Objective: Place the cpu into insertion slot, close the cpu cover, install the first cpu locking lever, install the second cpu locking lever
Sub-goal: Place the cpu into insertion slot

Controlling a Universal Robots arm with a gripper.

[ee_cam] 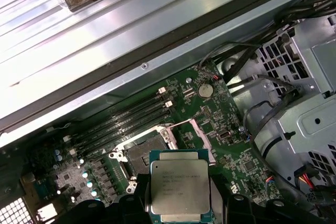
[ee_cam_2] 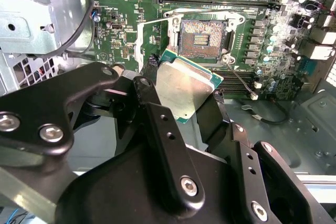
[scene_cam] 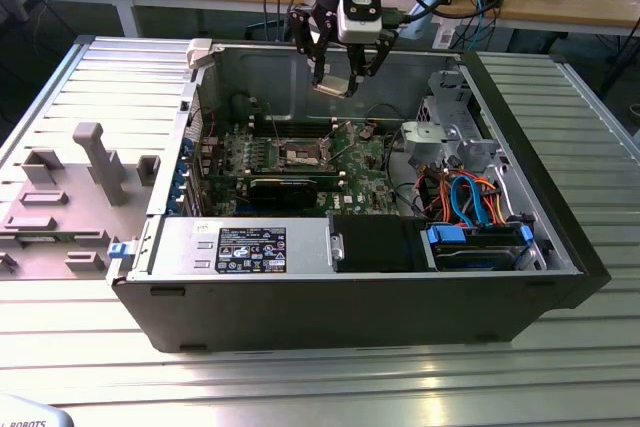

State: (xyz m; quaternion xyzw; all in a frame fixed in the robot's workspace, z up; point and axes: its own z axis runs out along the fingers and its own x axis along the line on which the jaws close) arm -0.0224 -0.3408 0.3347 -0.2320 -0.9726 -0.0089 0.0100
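Second wrist view shows the cpu [ee_cam_2: 186, 80] pinched by its edges between the two fingers of the hand [ee_cam_2: 184, 97], metal top facing the camera; this grip presumably spares the underside. The cpu hangs in the air, not yet seated. The insertion slot [ee_cam_2: 202, 38] lies below and just ahead of the hand, uncovered, its contact field exposed to receive the chip. The green circuit board [ee_cam_2: 121, 35] surrounds the slot. In the exterior view, the open computer case [scene_cam: 300, 297] rests on the ribbed worktop [scene_cam: 300, 377] beneath the hand.
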